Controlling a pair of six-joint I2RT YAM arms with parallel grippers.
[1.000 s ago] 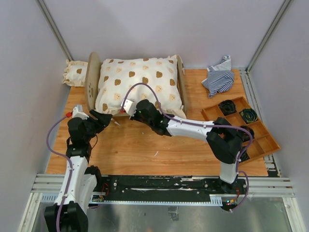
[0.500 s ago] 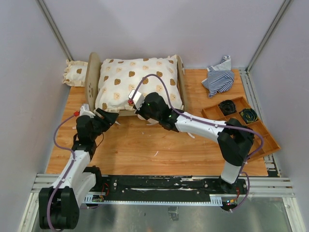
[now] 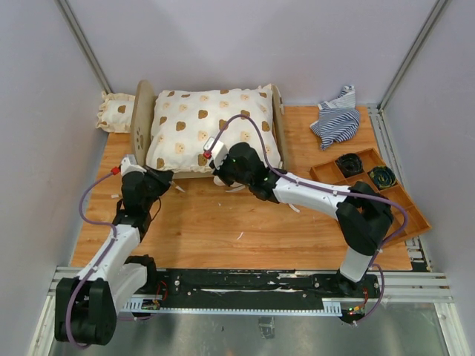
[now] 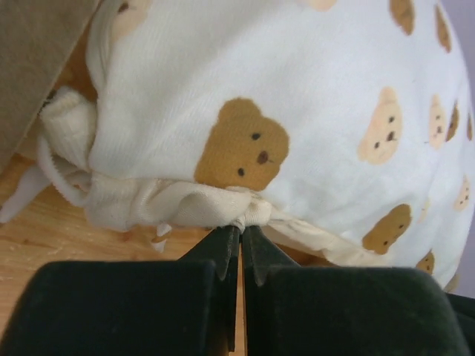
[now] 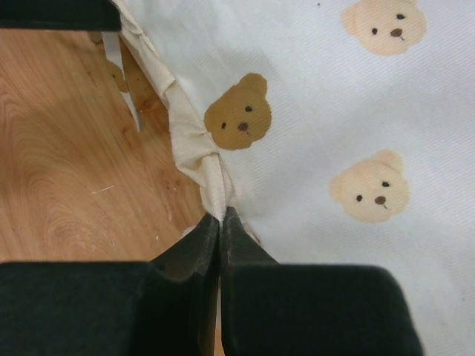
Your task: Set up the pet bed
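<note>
The pet bed (image 3: pixel 142 119) stands at the back left of the table, its rounded wooden end boards showing at both ends. A large cream bear-print cushion (image 3: pixel 211 126) lies on it and hides its base. My left gripper (image 3: pixel 171 178) is at the cushion's near left corner. In the left wrist view it (image 4: pixel 240 231) is shut on the bunched frill of the cushion (image 4: pixel 297 96). My right gripper (image 3: pixel 220 175) is at the cushion's near edge. In the right wrist view it (image 5: pixel 221 216) is shut on the cushion's (image 5: pixel 334 111) frilled seam.
A small bear-print cushion (image 3: pixel 115 111) lies behind the left end board. A striped cloth (image 3: pixel 338 119) is crumpled at the back right. An orange compartmented tray (image 3: pixel 386 200) with dark coiled items sits at the right edge. Bare wood table (image 3: pixel 223 230) lies in front of the bed.
My left gripper was open and has shut on the cushion's corner frill. My right gripper, shut throughout, has moved slightly up and to the right along the cushion's near edge.
</note>
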